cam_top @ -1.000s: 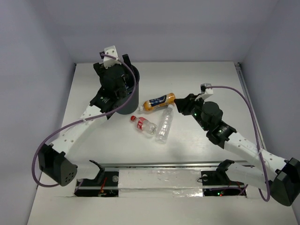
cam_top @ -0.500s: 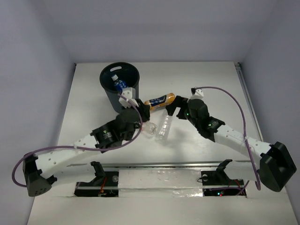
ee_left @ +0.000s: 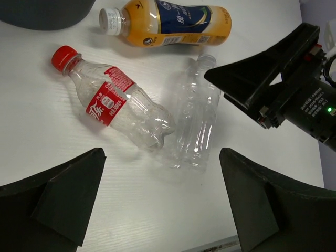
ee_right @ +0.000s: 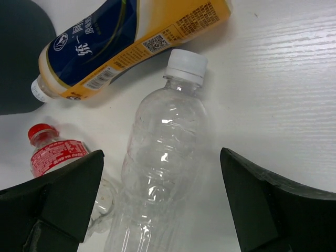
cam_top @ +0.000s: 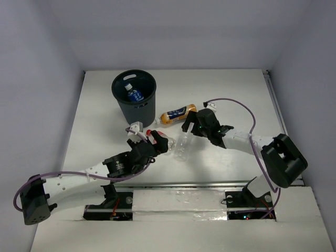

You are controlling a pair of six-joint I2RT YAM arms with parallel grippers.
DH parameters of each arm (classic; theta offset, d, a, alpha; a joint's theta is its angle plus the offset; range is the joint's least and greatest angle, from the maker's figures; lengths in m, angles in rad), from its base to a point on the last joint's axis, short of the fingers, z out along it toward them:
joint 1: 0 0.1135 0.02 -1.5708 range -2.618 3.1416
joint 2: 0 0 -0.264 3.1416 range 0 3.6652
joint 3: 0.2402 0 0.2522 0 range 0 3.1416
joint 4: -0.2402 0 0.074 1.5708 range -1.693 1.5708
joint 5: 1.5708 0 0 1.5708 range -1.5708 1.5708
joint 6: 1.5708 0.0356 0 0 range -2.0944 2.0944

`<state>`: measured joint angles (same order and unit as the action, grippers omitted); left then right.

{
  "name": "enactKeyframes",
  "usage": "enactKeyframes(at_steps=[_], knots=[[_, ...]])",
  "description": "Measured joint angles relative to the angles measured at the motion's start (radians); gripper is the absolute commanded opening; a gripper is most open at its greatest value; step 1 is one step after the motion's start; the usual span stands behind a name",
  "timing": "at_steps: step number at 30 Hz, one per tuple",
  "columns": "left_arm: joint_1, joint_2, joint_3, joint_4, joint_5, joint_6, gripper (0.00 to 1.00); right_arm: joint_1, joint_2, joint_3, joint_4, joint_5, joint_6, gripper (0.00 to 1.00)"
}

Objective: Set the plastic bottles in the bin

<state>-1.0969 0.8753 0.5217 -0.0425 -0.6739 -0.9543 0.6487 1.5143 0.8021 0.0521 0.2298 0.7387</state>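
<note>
Both grippers are spread wide and empty. Left gripper [ee_left: 160,157] hovers over the red bottle [ee_left: 118,102], right gripper [ee_right: 161,157] over the clear bottle [ee_right: 163,157] touching it. The orange bottle [cam_top: 177,114] lies beside the bin [cam_top: 137,111]. Crowded together, the grippers may collide or knock the bottles rolling.

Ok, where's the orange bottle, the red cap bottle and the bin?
orange bottle [ee_left: 176,21]: left wrist view, on its blue label.
red-capped bottle [ee_left: 108,97]: left wrist view, on its red label.
bin [cam_top: 131,113]: top view, on its front wall.
</note>
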Motion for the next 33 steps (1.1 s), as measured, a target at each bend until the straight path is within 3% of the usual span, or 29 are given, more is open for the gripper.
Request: enactKeyframes(at_steps=[4, 14, 21, 27, 33], knots=[[0.028, 0.011, -0.033, 0.042, 0.04, -0.014, 0.94, -0.008, 0.058, 0.042, -0.001, -0.01, 0.008, 0.94], [0.213, 0.125, -0.126, 0.203, 0.205, -0.005, 0.94, -0.02, 0.131, 0.077, -0.013, -0.029, 0.051, 0.76], [0.242, 0.234, -0.129, 0.299, 0.258, 0.01, 0.99, -0.02, 0.149, 0.072, 0.013, -0.043, 0.069, 0.55], [0.256, 0.328, -0.129, 0.341, 0.278, 0.01, 0.99, -0.021, 0.115, 0.007, 0.072, -0.049, 0.082, 0.52], [0.257, 0.335, -0.128, 0.364, 0.281, 0.01, 0.99, -0.021, -0.052, -0.112, 0.043, -0.05, 0.079, 0.51]])
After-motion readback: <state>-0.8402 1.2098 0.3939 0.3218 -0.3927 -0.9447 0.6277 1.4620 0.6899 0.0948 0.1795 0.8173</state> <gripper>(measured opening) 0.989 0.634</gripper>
